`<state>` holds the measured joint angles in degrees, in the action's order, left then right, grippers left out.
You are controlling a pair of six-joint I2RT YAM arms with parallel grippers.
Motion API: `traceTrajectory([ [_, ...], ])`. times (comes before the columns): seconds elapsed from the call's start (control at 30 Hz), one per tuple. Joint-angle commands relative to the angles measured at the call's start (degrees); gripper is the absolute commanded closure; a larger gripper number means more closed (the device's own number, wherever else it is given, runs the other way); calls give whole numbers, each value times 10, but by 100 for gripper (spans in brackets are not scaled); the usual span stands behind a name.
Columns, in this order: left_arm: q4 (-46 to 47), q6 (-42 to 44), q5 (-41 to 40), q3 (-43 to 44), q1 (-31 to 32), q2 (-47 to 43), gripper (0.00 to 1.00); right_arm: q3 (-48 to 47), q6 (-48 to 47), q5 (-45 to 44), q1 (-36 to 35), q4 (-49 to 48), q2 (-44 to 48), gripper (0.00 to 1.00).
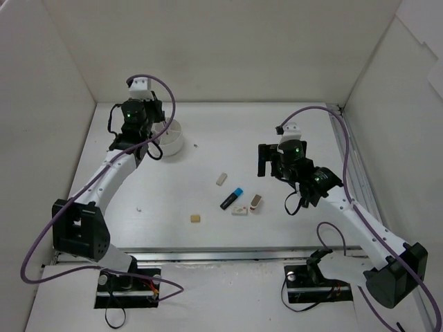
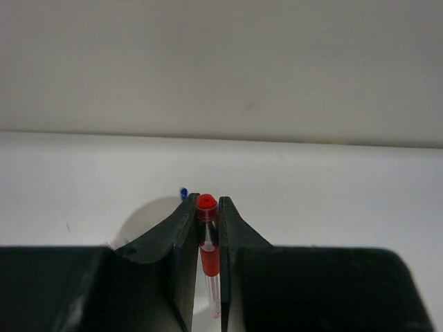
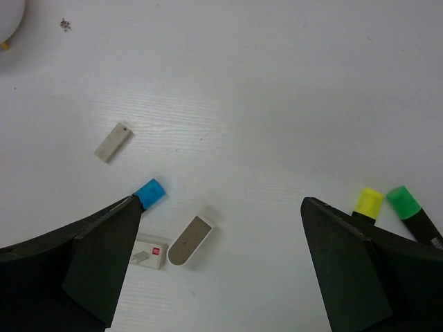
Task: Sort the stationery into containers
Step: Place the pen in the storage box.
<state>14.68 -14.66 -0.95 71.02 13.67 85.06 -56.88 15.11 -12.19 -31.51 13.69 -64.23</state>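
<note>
We work on a white table boxed in by plain white walls at the back and on both sides. The surface is matt, with a few small specks on it. The round white pot stands toward the far left of the table, and our left arm's wrist sits right at its left edge.

The left gripper is clenched on a red pen. The two black fingers press on the barrel from either side, and the red cap pokes out just past the fingertips. In the left wrist view the pen points downward. A curved pale shape shows low behind one finger, but we cannot tell whether the pen is over a compartment.

The right gripper is released, its jaws standing wide apart above bare table on the right side. The loose stationery lies near it. The blue-capped marker has its cap just beside one fingertip, with its body hidden behind that finger. A white eraser with a red mark and a rounded eraser lie just beside each other, close to the same finger. A beige eraser lies apart from them, farther out. By the other finger, a yellow-capped marker and a green-capped marker lie side by side, their bodies hidden behind it. A small tan eraser lies alone, well to the left of this cluster and nearer our bases.
</note>
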Motion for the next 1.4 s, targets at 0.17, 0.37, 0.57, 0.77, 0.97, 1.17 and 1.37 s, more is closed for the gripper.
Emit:
traceTrajectory([
  [0.17, 113, 76, 2, 106, -70, 112, 100, -24, -17, -42, 20, 6, -23, 2],
  [0.37, 163, 71, 24, 144, -81, 179, 100, -24, -20, -46, 36, 8, -35, 2],
  [0.57, 178, 56, 30, 173, -81, 226, 100, -23, -18, -45, 54, 10, -54, 2],
  [0.77, 188, 45, 36, 160, -81, 236, 100, -29, -18, -27, 65, 10, -78, 2],
  [0.97, 200, 22, 28, 110, -81, 216, 64, -34, -11, -14, 73, 10, -93, 2],
  [1.17, 227, 7, 33, 45, -81, 138, 19, -24, -2, 1, 74, 11, -72, 2],
  [1.37, 137, -2, 41, 25, -76, 37, 0, 15, 47, -7, 82, 21, -19, 2],
])
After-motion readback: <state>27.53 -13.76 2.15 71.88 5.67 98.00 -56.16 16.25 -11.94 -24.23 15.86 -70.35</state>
